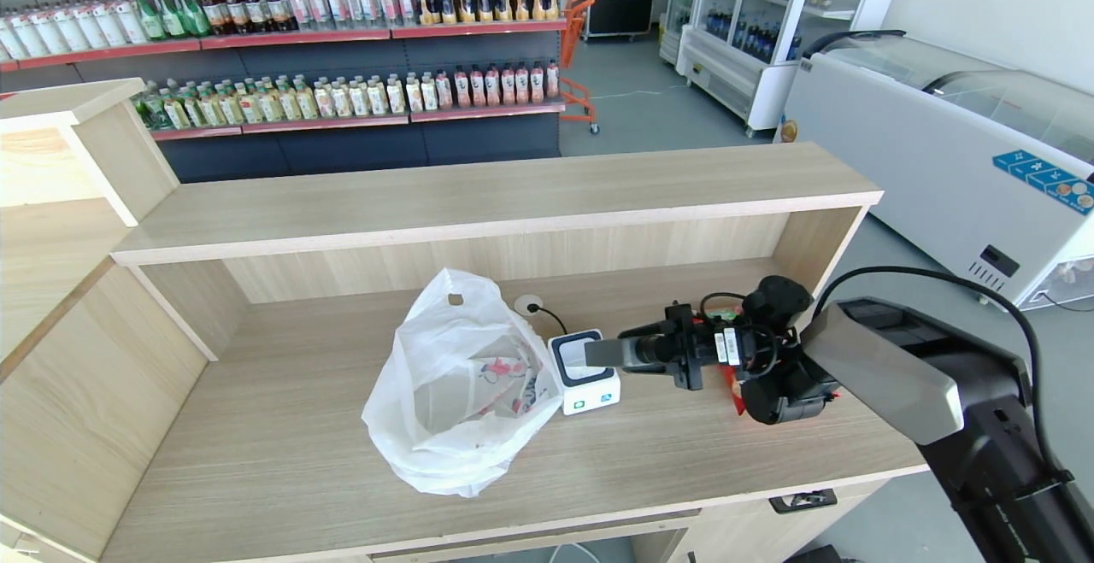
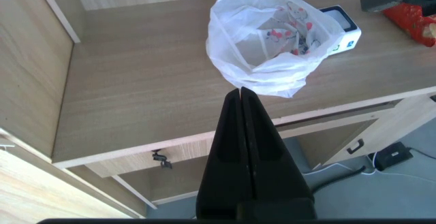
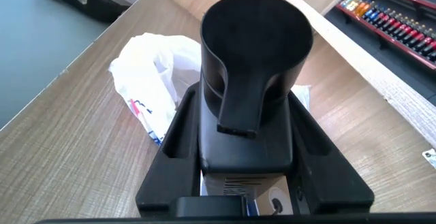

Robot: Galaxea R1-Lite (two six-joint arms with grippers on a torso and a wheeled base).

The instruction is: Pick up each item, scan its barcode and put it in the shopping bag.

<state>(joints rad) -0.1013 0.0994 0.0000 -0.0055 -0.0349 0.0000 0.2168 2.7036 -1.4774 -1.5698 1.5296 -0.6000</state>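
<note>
Shopping bag [image 1: 461,384] sits near right gripper [image 1: 598,351], arm stretched level over counter [image 1: 256,460].

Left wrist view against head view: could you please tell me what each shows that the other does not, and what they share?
The left wrist view adds the left gripper, shut, out in front of the counter, and a black adapter on the floor. The head view adds the bottle shelves and the chest freezer. Both share the counter, shopping bag, scanner, red packet and the dark item held in the right gripper, cut off at the left wrist view's edge.
</note>
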